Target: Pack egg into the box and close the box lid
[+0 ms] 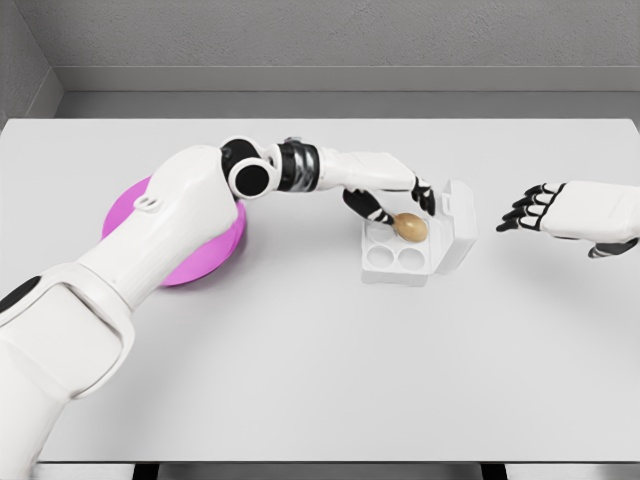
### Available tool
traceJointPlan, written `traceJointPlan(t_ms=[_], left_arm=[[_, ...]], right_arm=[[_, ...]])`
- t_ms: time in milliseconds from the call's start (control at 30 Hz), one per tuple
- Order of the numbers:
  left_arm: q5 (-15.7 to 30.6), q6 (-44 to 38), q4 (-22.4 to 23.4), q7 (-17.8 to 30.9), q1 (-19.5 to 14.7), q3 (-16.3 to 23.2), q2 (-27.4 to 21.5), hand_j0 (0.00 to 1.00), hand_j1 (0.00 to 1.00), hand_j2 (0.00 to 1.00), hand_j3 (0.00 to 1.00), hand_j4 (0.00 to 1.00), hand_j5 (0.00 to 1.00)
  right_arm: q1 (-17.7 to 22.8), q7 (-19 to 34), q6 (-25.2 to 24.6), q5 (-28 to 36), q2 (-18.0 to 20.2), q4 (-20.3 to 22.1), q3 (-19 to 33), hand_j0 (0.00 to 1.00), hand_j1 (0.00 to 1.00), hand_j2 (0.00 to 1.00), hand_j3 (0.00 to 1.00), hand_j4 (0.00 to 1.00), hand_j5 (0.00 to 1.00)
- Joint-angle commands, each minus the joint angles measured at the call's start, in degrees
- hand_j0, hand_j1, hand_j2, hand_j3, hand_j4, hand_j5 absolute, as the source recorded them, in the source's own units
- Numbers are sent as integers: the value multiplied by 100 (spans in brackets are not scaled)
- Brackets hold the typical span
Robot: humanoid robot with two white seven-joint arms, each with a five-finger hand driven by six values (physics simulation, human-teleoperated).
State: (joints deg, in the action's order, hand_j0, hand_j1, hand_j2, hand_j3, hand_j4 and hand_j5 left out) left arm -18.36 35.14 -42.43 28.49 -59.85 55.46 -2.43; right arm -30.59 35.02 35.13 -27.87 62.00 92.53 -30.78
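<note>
1. One egg (pixel 410 228) is the thing to pack, and it sits at the box (pixel 397 250), over the far right cup of four, just under the left hand (pixel 395 205).
2. Two black fingers (pixel 425 196) of this hand curve around the egg from about 10 and 1 o'clock. I cannot tell whether they press it or have just let it go, because the contact is too small to see.
3. The right hand (pixel 535 212) hovers over the table (pixel 300 380) at 3 o'clock from the box, well apart from it, with fingers spread and nothing in them.
4. The lid (pixel 457 225) stands open and nearly upright at the 3 o'clock side of the box.
5. A pink plate (pixel 205 255) lies at 9 o'clock from the box, partly hidden by the left arm.
6. My judgement about handling: the egg is light, smooth and round, so it can slip or roll, and its shell is fragile. It should be taken by its sides with a soft pinch, not squeezed at the ends.
7. The box looks light and thin, so it may slide when the lid is pushed. I would press the lid at its free upper edge and fold it toward 9 o'clock, while the other hand keeps the base quiet.
8. The egg seems almost seated, and closing the lid is not yet done.
</note>
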Motion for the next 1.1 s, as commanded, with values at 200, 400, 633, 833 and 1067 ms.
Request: traceJointPlan(t_ms=[200, 400, 633, 833, 1067], left_arm=[[140, -14, 16, -2, 0, -580, -758, 68, 68, 68, 68, 68, 68], [720, -14, 42, -10, 44, -1582, -2138, 100, 100, 100, 100, 100, 100], [737, -14, 517, -19, 79, -1740, -2718, 100, 100, 100, 100, 100, 100], [860, -14, 526, -10, 167, -1740, -2745, 100, 100, 100, 100, 100, 100], [1080, -14, 851, -2, 158, -1740, -2754, 100, 100, 100, 100, 100, 100]], right_arm=[[0, -2, -13, 19, -47, 72, 2, 100, 100, 100, 100, 100, 100], [-26, -2, -13, 19, -65, 335, 2, 100, 100, 100, 100, 100, 100], [-44, -2, -13, 19, -135, 617, 2, 100, 100, 100, 100, 100, 100], [-70, -2, -13, 54, -135, 810, 2, 100, 100, 100, 100, 100, 100], [-193, -2, -13, 54, -434, 819, -51, 100, 100, 100, 100, 100, 100]])
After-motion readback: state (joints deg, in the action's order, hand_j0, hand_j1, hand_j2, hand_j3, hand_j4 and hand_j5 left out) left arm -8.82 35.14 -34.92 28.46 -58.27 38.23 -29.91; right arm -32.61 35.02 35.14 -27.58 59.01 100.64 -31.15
